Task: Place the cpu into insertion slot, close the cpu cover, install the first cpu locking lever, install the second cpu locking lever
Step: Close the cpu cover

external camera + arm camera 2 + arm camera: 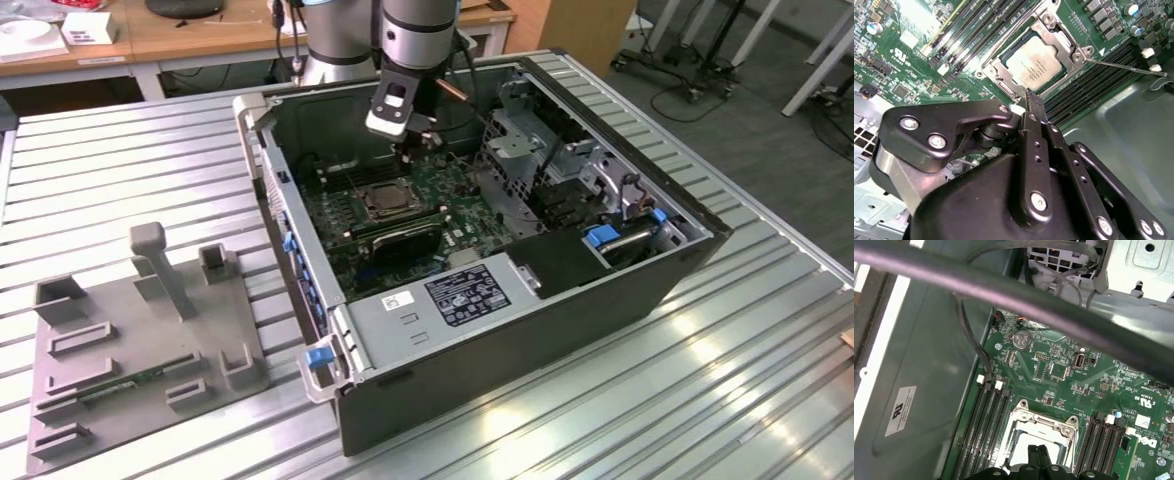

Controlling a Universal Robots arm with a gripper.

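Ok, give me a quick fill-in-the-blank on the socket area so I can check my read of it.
1. The cpu cover lies ____ over the cpu.
2. The gripper, at the cover's edge, has its jaws ____.
3. Long black memory slots flank the cover on ____ sides.

Missing words: closed; shut; both.

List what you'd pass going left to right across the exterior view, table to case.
grey fixture plate → blue case latch → insertion slot → black label → blue drive-bay tab
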